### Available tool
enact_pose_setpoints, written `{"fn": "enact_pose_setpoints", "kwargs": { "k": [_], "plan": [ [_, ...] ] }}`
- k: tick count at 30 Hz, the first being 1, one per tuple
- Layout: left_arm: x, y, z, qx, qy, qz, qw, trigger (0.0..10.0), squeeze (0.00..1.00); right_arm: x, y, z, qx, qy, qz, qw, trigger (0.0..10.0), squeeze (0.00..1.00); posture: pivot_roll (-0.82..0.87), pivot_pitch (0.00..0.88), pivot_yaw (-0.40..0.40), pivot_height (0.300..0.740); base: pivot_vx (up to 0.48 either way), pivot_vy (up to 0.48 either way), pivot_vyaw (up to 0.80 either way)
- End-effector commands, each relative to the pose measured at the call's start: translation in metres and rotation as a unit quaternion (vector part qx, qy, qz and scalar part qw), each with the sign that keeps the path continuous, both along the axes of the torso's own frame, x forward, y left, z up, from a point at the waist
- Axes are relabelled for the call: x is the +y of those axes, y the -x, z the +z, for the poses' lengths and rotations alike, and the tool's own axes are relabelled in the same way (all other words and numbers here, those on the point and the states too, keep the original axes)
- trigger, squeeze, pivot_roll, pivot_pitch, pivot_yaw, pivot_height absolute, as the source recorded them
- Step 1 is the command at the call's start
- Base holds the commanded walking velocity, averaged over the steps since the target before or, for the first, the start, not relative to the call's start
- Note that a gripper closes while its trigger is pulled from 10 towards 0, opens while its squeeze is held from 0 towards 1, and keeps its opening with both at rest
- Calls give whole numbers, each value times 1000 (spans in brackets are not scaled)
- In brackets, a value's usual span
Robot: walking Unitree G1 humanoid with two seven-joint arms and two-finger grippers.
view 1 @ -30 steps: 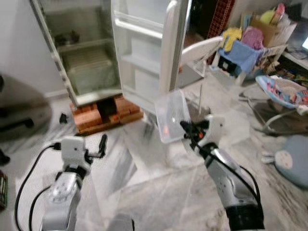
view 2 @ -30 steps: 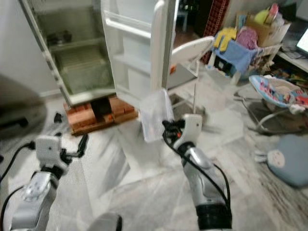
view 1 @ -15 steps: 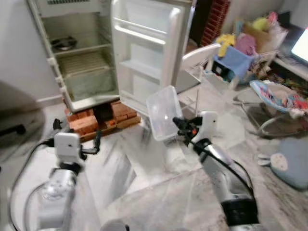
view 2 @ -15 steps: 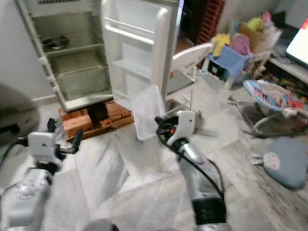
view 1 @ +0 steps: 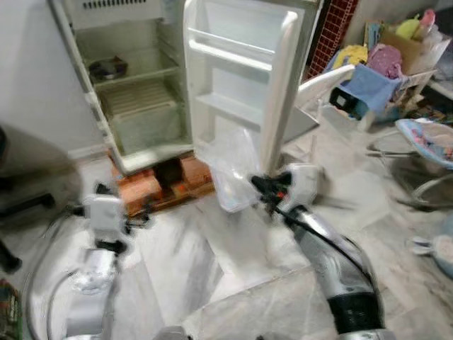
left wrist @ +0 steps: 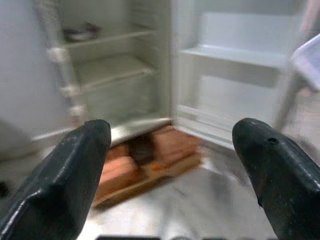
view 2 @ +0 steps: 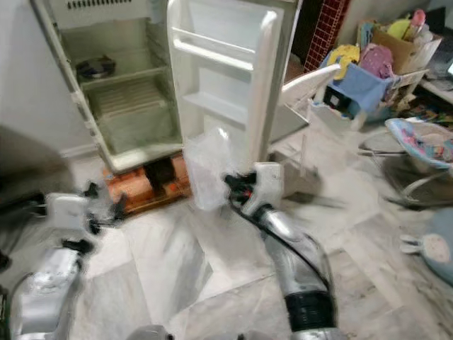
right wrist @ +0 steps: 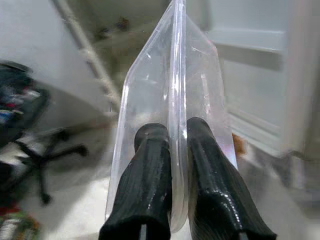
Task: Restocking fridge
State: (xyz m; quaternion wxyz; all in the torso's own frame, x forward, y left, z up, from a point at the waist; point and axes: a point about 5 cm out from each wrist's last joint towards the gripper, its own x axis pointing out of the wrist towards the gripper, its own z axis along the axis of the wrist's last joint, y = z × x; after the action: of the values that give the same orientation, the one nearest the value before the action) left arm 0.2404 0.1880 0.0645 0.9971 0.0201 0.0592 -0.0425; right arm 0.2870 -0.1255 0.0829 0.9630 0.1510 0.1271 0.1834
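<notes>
Right wrist view: the right gripper (right wrist: 172,200) is pinching a clear plastic container (right wrist: 170,110) by its rim, carrying it toward the open fridge (view 1: 134,85). The left gripper (left wrist: 175,165) is hanging spread, empty. Next move: approaching a shelf.

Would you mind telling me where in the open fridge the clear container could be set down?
The wire shelf below the dark dish looks bare, as do the door shelves. The dish takes part of the upper shelf. The right claw holds the clear container edge-on before the door; the left claw is open.
</notes>
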Motion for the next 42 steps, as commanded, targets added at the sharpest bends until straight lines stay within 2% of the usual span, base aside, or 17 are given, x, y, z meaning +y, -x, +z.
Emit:
{"fn": "enact_pose_setpoints", "kwargs": {
  "k": [1, 8, 20, 27, 34, 38, 42],
  "plan": [
    [13, 0, 1, 6, -14, 20, 1000, 10000, 0, 10, -4, 10, -18, -11, 17, 1000, 10000, 0, 168, 0, -63, 740, 292, 379, 0],
    [18, 0, 0, 7, -19, 34, 999, 10000, 0, 13, -6, 12, -23, -11, 32, 999, 10000, 0, 170, 0, -64, 740, 275, 393, 0],
    [17, -1, -2, 10, -41, 27, 999, 10000, 0, 13, -9, 13, -30, -12, 28, 999, 10000, 0, 169, 0, -59, 740, 269, 398, 719],
    [14, -3, -5, 21, -46, 17, 999, 10000, 0, 4, -11, 8, -34, 2, -18, 999, 10000, 0, 172, 0, -17, 740, 287, 46, 142],
    [9, -17, -1, 18, -56, -25, 998, 10000, 0, -8, -11, 3, -42, 14, -77, 996, 10000, 0, 136, 0, 48, 740, 0, 0, 0],
    [10, -24, 1, 15, -63, -31, 997, 10000, 0, -9, -10, 2, -42, 16, -83, 996, 10000, 0, 127, 0, 43, 740, 0, 0, 0],
    [12, -27, 2, 6, -55, -23, 998, 10000, 0, -17, -11, 3, -47, 26, -97, 994, 10000, 0, 146, 0, -28, 740, 0, 0, 0]
  ]
}}
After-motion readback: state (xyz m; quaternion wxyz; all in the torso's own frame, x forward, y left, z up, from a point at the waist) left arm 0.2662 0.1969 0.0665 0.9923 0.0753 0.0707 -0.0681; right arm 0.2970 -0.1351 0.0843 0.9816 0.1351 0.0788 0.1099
